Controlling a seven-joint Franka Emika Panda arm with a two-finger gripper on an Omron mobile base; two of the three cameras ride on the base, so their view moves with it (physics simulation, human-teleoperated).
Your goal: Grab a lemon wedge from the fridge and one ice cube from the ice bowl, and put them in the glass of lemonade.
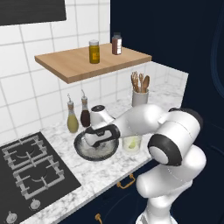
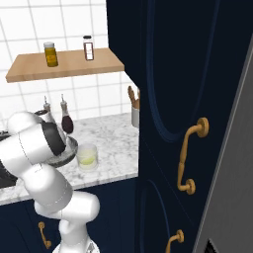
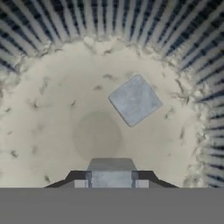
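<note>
The ice bowl (image 1: 83, 151) stands on the marble counter, dark ribbed wall around a pale speckled inside (image 3: 52, 113). My gripper (image 1: 97, 141) reaches down into it. In the hand view the gripper (image 3: 111, 178) is shut on a grey ice cube (image 3: 111, 168), held just above the bowl floor over its round shadow. A second ice cube (image 3: 134, 99) lies loose on the floor beyond it. The glass of lemonade (image 1: 131, 143) stands right of the bowl, close to my forearm, and a yellow-green lemon wedge (image 2: 88, 159) shows inside it. A strip of the grey fridge (image 2: 232, 163) runs along the right edge.
Two thin-necked bottles (image 1: 72, 119) stand behind the bowl by the tiled wall. A utensil holder (image 1: 140, 95) sits at the back right, under a wooden shelf (image 1: 87, 63) with two jars. The black hob (image 1: 30, 168) lies left. Tall navy cabinets (image 2: 188, 123) with gold handles rise on the right.
</note>
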